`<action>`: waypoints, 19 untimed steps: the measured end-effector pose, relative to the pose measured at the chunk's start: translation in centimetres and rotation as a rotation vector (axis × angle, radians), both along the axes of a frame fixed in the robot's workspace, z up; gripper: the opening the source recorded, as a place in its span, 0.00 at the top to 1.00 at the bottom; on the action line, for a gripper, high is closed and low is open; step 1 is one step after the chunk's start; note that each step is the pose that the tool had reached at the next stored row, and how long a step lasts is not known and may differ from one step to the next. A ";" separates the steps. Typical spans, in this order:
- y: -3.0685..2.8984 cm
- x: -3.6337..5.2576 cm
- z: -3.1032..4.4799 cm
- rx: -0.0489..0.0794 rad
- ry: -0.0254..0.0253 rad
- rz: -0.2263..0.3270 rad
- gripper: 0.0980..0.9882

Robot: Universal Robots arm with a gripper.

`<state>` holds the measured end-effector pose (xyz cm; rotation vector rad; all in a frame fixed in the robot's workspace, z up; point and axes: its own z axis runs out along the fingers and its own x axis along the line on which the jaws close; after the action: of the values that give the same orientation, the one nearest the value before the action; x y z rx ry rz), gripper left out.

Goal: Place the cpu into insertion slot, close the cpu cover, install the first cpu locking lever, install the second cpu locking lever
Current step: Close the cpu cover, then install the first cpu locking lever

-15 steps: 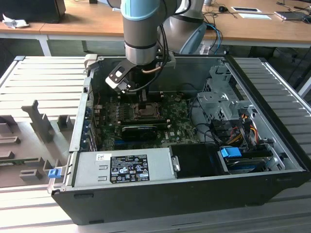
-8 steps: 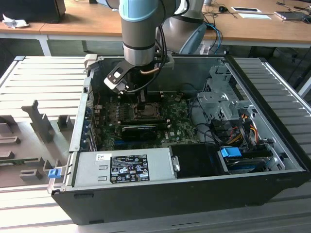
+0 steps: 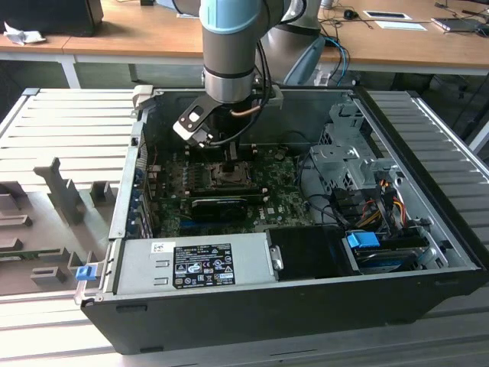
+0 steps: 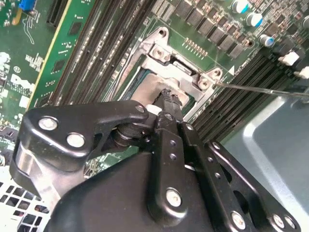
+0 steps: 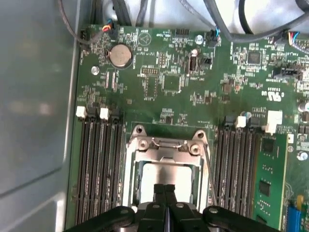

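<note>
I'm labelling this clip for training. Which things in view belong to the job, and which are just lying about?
Job: cpu, silvery face up; cpu cover lying over it; wire locking lever beside the cover; gripper, tips together above the cpu.
Lying about: memory slots; coin battery; power supply; blue clip.

My tool (image 5: 165,191) is matte black, dotted with silver rivets. The board (image 5: 164,82) is green with fine pale print. Its long slots (image 5: 99,164) are black and their clips (image 5: 82,112) white. The chip (image 5: 166,174) and cover (image 5: 166,145) are silvery. My arm (image 3: 229,53) is grey with a pale blue band, the case (image 3: 306,313) black, the desk (image 3: 153,34) light brown.
</note>
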<state>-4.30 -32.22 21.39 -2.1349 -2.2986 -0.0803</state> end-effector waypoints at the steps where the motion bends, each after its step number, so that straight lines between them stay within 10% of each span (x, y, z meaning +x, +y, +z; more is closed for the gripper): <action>1: 0.00 0.15 0.00 0.000 0.0002 0.000 0.99; 19: 0.00 0.42 2.09 0.000 0.0010 -0.001 0.99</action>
<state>-3.87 -32.22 23.48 -2.1359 -2.2971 -0.0789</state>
